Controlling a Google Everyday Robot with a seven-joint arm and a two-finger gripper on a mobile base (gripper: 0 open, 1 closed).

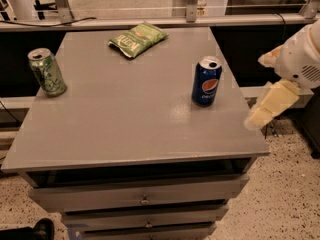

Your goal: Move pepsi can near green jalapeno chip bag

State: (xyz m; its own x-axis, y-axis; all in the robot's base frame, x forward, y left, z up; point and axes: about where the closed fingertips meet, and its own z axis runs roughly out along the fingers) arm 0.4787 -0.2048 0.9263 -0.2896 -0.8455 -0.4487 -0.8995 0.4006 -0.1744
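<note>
dk blue pepsi can point(206, 81), red-white logo; green jalapeno chip bag point(136, 38); cream gripper point(254, 120) off right

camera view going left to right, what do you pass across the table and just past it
light green can → green jalapeno chip bag → pepsi can → gripper, which hangs beyond the right edge of the table, slightly lower in the picture than the pepsi can

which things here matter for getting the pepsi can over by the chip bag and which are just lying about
For the job:
pepsi can, upright near the table's right side
green chip bag, flat at the far edge
gripper, off the right edge, not touching anything

Just lying about:
light green can, upright on the left side
</note>
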